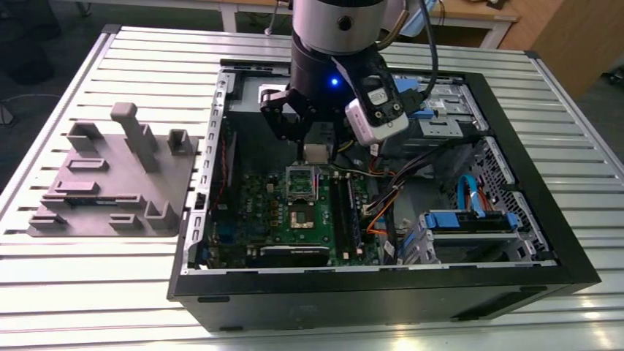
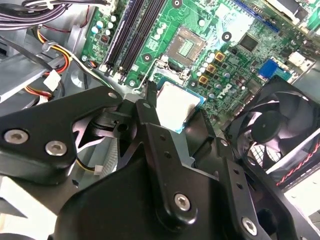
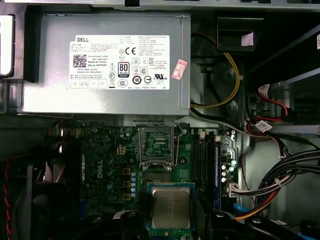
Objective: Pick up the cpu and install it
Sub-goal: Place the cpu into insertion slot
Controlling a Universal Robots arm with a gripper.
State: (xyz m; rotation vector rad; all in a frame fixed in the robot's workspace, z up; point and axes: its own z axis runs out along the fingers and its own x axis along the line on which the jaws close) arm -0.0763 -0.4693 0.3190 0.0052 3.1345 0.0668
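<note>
Pincer [image 1: 317, 151] tight on 1 cpu [image 3: 170, 207], over 1 mobo [image 3: 107, 172] w/ 1 socket [image 3: 156, 145], in 1 PC case [image 1: 390, 296].

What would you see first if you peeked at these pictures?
An open black computer case sits on the ribbed metal table, its green motherboard showing. Above that board, the black gripper grips a small silvery square cpu near the dark socket.

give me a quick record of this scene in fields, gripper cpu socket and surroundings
holding: gripper shut on the cpu
where: above the motherboard, cpu not in the socket
target: socket empty
enclosure: open computer case lying on the slatted table
nearby: grey fixture block on the table, at the exterior view's left of the case
</note>
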